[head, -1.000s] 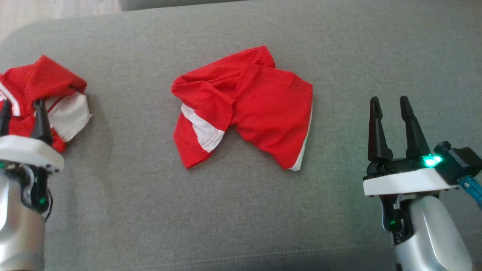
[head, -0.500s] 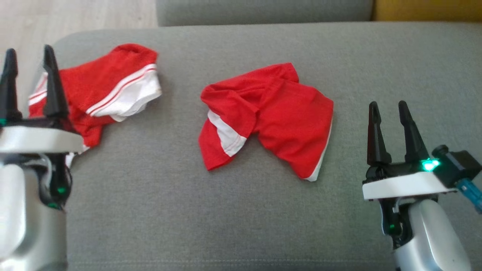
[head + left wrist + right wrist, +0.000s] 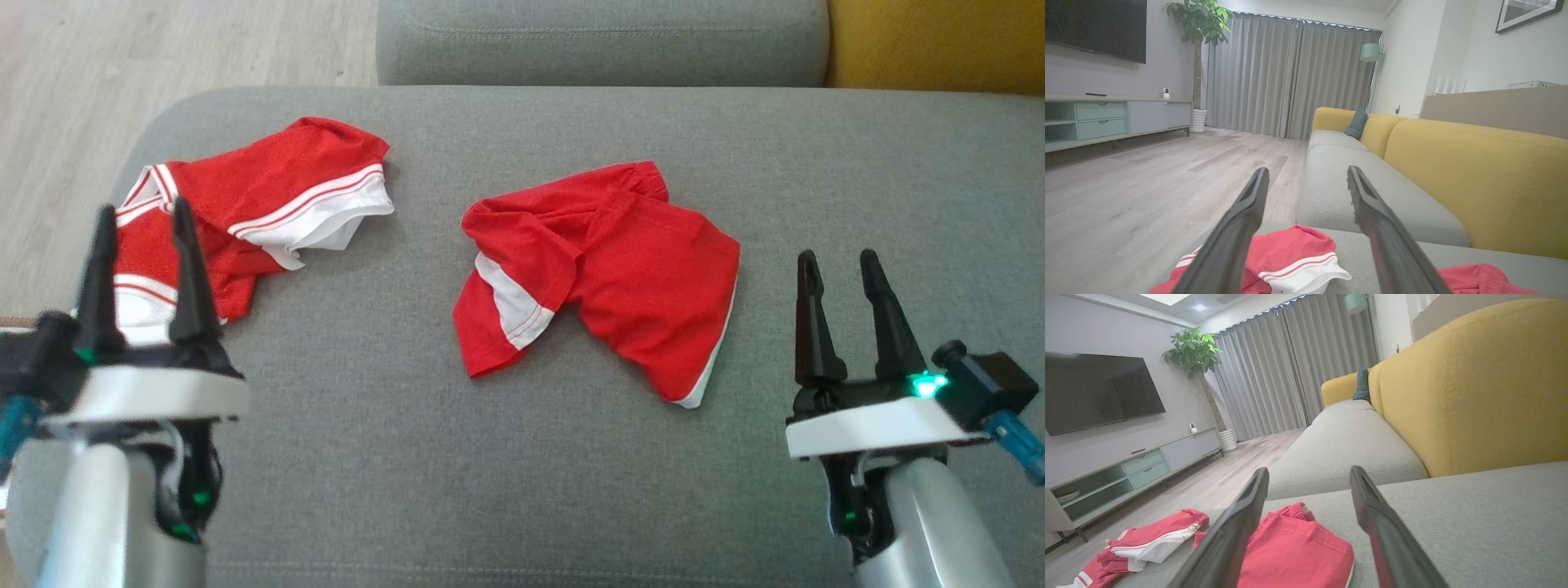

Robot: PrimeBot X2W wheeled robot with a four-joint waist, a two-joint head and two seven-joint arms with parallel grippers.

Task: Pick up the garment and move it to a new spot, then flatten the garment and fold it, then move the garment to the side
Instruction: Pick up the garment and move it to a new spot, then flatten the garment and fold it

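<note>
- Apparently much of the task is still to be done, though the pictures leave some doubt.
- The garment point(image 3: 269, 192), red shorts with white striped trim, lies at the left end of the grey sofa seat point(image 3: 408, 457), close to the edge above the wooden floor point(image 3: 65, 98).
- It is gathered into a loose, doubled-over heap with a white flap turned out on its right side. That position fits "moved to the side", but the cloth is crumpled, neither flattened nor folded.
- The left tool point(image 3: 141, 214) hovers just in front of the garment, its two dark fingers spread and nothing between them. The left wrist view looks along them, with the garment point(image 3: 1290, 257) low down on the seat below and clear of them.
- The right tool point(image 3: 838, 257) hangs over bare cushion at the right, also spread wide and empty, well apart from any cloth.
- A second pair of red shorts point(image 3: 620, 278) lies in the middle of the seat, rumpled, one leg folded over the other and its white hem showing. It is neither flattened nor folded.
- If the heap at the left is the one meant, then the flattening and folding are still to be done.
- If the middle pair is the one meant, every step remains.
</note>
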